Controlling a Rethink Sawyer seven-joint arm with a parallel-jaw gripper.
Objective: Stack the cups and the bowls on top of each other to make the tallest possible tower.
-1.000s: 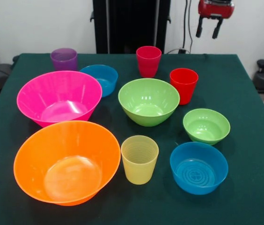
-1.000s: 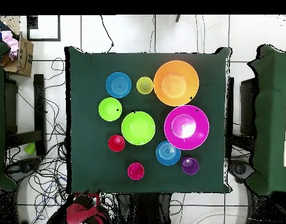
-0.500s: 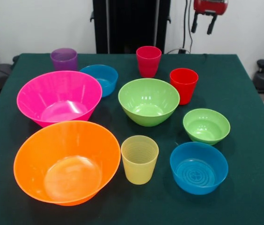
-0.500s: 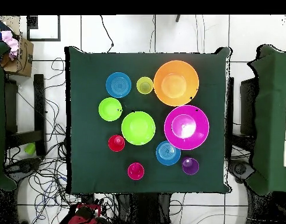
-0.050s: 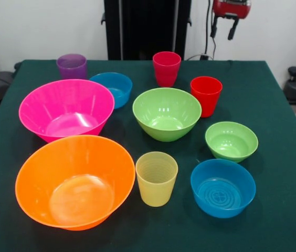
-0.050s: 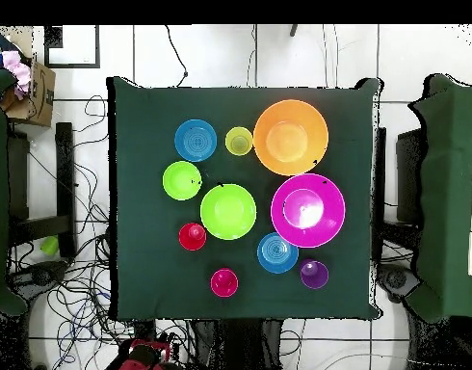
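- Farthest left of my gripper [image 5: 221,32] in the front view, the purple cup [image 5: 71,66] and the hot pink bowl [image 5: 66,108] sit side by side on the green table [image 5: 284,199]; below the pink one the large orange bowl [image 5: 74,181] takes the near corner. I judge the biggest pieces are spread out so each can be reached from above on its own.
- Nearer the gripper's line, one small blue bowl [image 5: 113,86] touches or nearly touches the pink bowl's rim; I cannot tell which. The ribbed yellow cup [image 5: 156,178] stands upright just beside the orange bowl.
- Closer again, the medium lime green bowl [image 5: 167,113] holds the middle, with the pinkish-red cup [image 5: 166,68] behind it, the nearest cup to the gripper along the far edge.
- Almost under the gripper, though well below it, the bright red cup [image 5: 206,95] stands just beside the medium green bowl. Toward me follow the small lime green bowl [image 5: 231,140] and the second blue bowl [image 5: 222,187].
- Every piece stands open side up and separate, so no tower exists yet; I judge the task is at its very start.
- High at the top edge, beyond the table's far side, the gripper hangs with its two black fingers [image 5: 213,29] parted, holding nothing and touching nothing.
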